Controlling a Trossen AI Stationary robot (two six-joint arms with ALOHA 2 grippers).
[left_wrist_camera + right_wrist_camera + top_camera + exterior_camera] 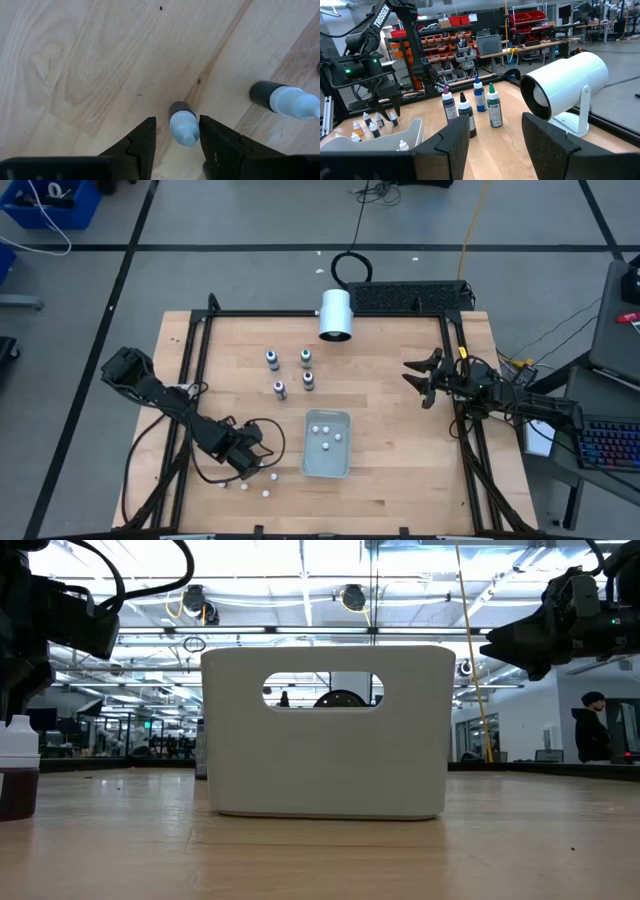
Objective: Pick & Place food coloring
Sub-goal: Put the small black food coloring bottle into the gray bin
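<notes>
Left end effector was down low at approx 8 o'clock on the worktop, fingers apart w/ a small white-capped bottle sitting between them, no clamp visible yet! A second small bottle stood upright just beside it. Right end effector hung at 3 o'clock near the worktop edge, fingers apart, nothing in them. The four food coloring bottles stood upright mid-worktop in a loose square, at approx 11 o'clock from the white bin, well apart from both arms. White cylinder lay at 12 o'clock by the back rail. The bin had a few white-capped items inside.
</notes>
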